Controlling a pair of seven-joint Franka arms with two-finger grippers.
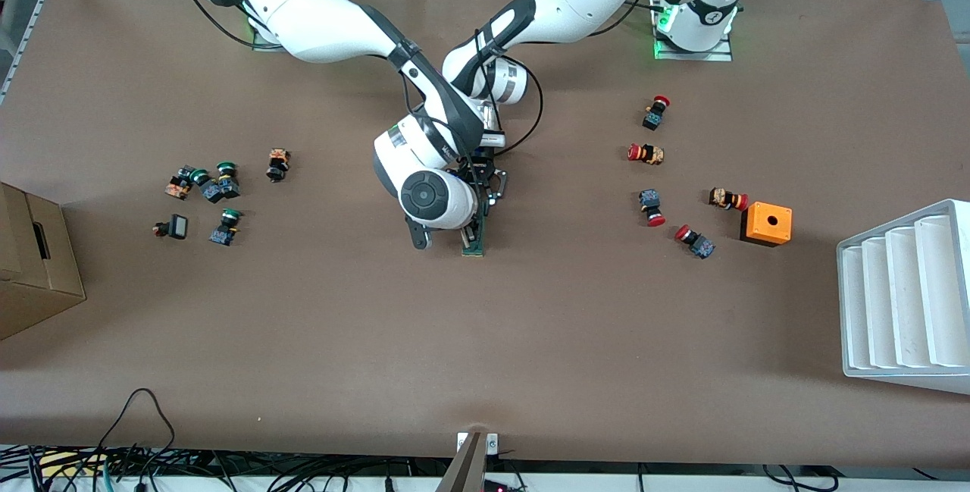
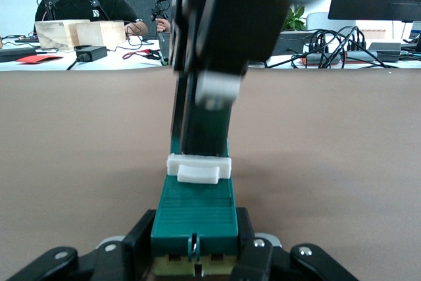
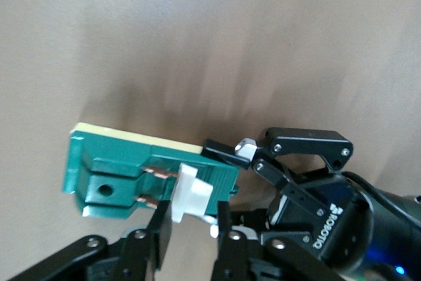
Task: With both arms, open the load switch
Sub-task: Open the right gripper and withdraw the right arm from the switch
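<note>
The load switch (image 1: 474,248), a narrow dark-green block, lies at the middle of the table with one end toward the front camera. My left gripper (image 1: 486,204) is shut on the end farther from that camera, and its black fingers (image 2: 141,236) clamp both sides of the green body (image 2: 195,212). My right gripper (image 1: 476,230) is letting go of the white sliding piece (image 2: 198,168). In the right wrist view the right gripper (image 3: 191,225) is opening around that white piece (image 3: 191,192), which sits beside bare copper strips on the load switch (image 3: 125,166).
Several red-capped push buttons (image 1: 646,153) and an orange box with a hole (image 1: 767,224) lie toward the left arm's end, with a white ribbed rack (image 1: 905,295) at that table edge. Green-capped buttons (image 1: 216,189) and a cardboard box (image 1: 30,264) are toward the right arm's end.
</note>
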